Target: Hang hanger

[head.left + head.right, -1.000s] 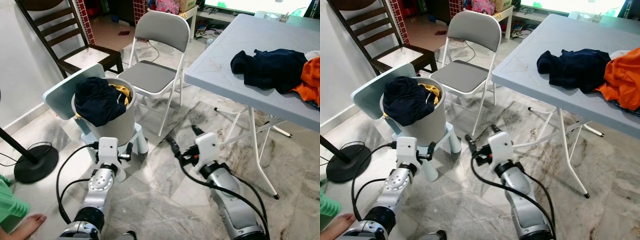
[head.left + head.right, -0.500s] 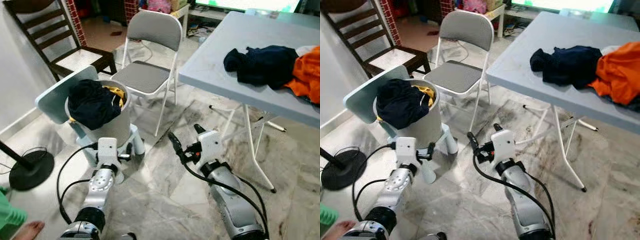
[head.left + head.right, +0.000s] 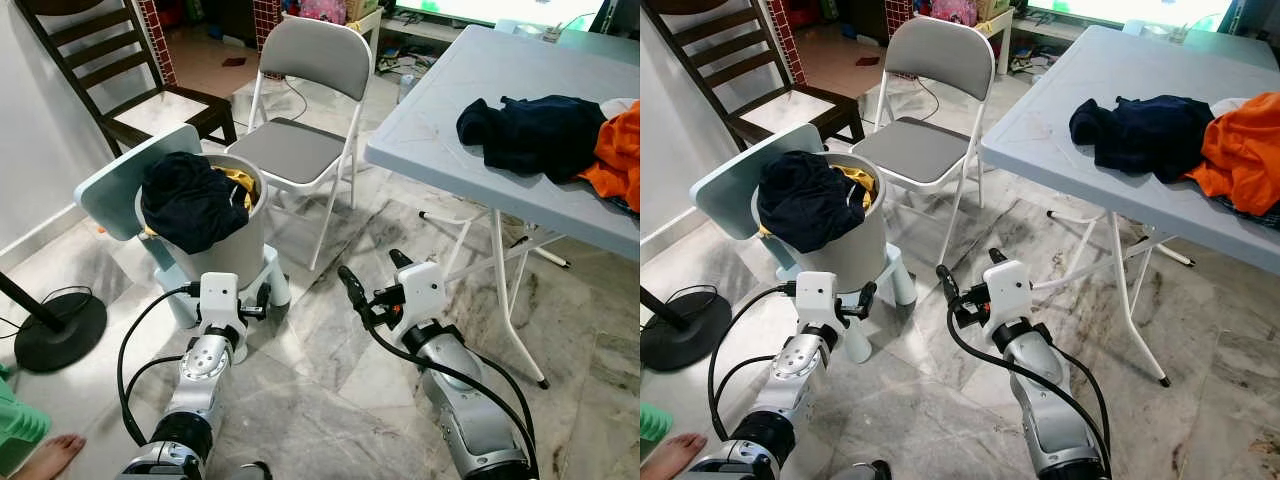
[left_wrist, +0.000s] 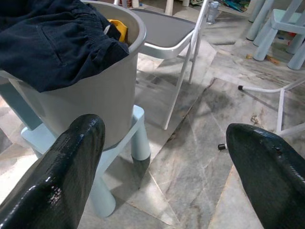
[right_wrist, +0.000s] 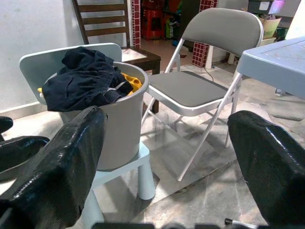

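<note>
grey plastic tub [image 3: 232,240] — rumpled navy cloth [image 3: 190,200]

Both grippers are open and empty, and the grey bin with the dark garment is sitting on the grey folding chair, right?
Not quite. The grey bin with the dark garment stands on a small light-blue child's chair, beside the grey folding chair; the left eye view shows this. The left gripper and right gripper are indeed open and empty.

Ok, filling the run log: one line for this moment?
left pincer: open, idle | right pincer: open, idle | bin: clothes, ahead
</note>
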`<state>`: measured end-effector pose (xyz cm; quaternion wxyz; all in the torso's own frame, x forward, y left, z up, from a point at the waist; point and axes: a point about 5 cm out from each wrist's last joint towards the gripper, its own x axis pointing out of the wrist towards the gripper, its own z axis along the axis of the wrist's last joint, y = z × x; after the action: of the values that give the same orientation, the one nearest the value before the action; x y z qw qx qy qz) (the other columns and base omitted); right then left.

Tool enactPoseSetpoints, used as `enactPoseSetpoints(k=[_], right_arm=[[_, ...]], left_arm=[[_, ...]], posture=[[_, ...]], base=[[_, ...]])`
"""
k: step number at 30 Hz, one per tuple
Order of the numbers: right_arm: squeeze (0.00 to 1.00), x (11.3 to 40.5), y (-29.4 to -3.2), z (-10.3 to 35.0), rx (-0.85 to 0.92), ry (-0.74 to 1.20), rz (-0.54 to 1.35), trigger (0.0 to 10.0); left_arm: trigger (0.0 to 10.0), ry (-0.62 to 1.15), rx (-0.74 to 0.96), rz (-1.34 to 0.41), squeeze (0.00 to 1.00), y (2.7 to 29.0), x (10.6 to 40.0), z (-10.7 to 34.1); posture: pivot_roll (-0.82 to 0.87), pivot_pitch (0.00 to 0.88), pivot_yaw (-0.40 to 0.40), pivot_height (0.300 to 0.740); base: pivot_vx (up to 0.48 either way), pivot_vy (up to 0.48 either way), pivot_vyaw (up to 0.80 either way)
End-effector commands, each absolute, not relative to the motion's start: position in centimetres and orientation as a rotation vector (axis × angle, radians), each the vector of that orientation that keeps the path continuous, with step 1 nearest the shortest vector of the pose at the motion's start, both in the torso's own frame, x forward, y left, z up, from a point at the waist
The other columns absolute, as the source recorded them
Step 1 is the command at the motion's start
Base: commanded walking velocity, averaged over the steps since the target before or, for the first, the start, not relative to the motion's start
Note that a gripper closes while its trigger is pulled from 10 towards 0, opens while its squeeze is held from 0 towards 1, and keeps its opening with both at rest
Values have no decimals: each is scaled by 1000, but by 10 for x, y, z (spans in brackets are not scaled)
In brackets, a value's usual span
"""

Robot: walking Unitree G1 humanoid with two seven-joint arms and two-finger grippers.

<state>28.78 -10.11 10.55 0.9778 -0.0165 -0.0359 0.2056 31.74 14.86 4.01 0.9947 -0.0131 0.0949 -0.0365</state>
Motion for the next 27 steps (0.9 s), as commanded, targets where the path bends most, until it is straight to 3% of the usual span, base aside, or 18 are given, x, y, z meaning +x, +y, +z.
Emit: enactPoseSetpoints(k=[1, 19, 27], right_arm=[[0, 290, -102, 107, -29, -75, 409, 10000], [0, 290, -103, 106, -34, -69, 402, 10000], [0, 297, -124, 99, -134, -36, 263, 10000]], left_arm=[[10000, 200, -33, -67, 0, 149, 318, 40], [10000, 194, -21, -80, 0, 147, 317, 40], [10000, 43, -11, -158, 0, 139, 322, 69]], posture=[[84, 130, -9, 740], [86, 137, -17, 740], [86, 134, -20, 740]], base=[[0, 0, 0], [0, 0, 0], [0, 0, 0]])
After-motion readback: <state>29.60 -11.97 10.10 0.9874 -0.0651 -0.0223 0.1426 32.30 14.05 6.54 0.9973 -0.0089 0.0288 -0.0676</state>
